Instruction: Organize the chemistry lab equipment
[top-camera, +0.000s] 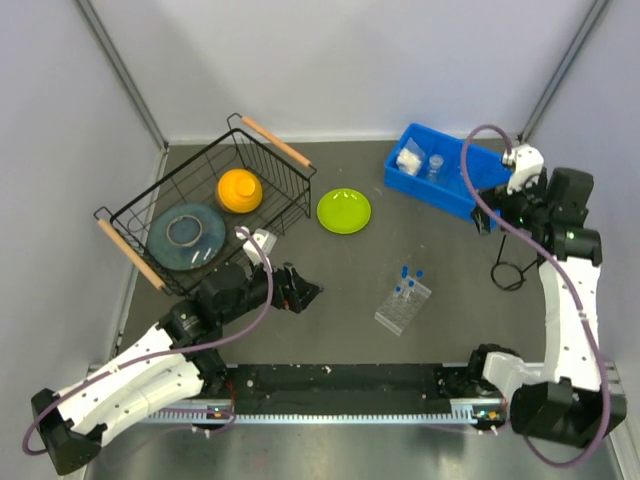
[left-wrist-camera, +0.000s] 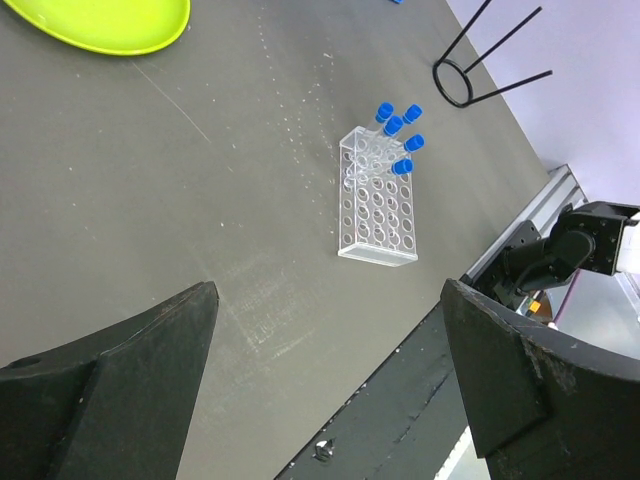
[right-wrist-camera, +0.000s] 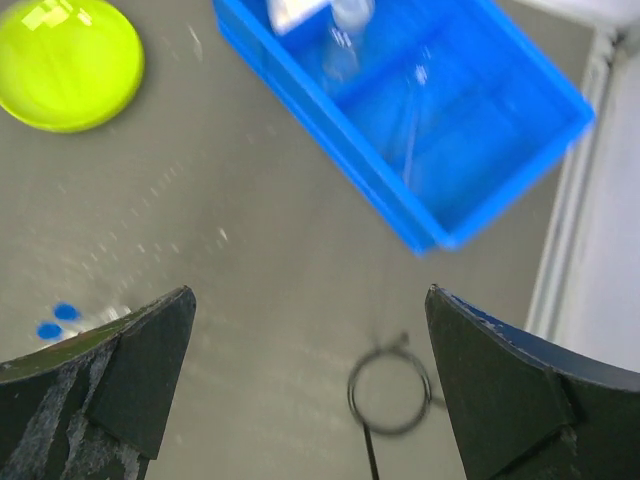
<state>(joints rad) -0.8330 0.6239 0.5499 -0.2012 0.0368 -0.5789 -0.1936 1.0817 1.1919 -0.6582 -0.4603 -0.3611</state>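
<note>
The dark table (top-camera: 350, 330) was closed in by pale walls on the left, back and right, with a metal rail (top-camera: 340, 382) along its near edge. A wire basket (top-camera: 262, 160) holding an orange dome-shaped object (top-camera: 240, 190) filled the rear left corner, and a blue bin (top-camera: 452, 190) sat at the rear right, close to the wall. That left the middle and near stretch open apart from a lime-green round plate (top-camera: 344, 211) behind the centre and a clear plastic rack right of centre. The left gripper (left-wrist-camera: 328, 290) stood with its jaws spread wide and nothing between them, high over bare table. The clear plastic grid rack (left-wrist-camera: 378, 210) lay ahead of it, well apart, with several blue-capped tubes (left-wrist-camera: 402, 140) upright in its far end. The right gripper (right-wrist-camera: 308, 295) was likewise wide open and held nothing, hanging above the table just near of the bin. The thin black loop (right-wrist-camera: 390, 390) lay on the table below it, between the lines of its two fingers. The white-filled packet (top-camera: 408, 158) and the tiny clear cup (top-camera: 436, 165) rested in the bin's left end, beyond the gripper.
</note>
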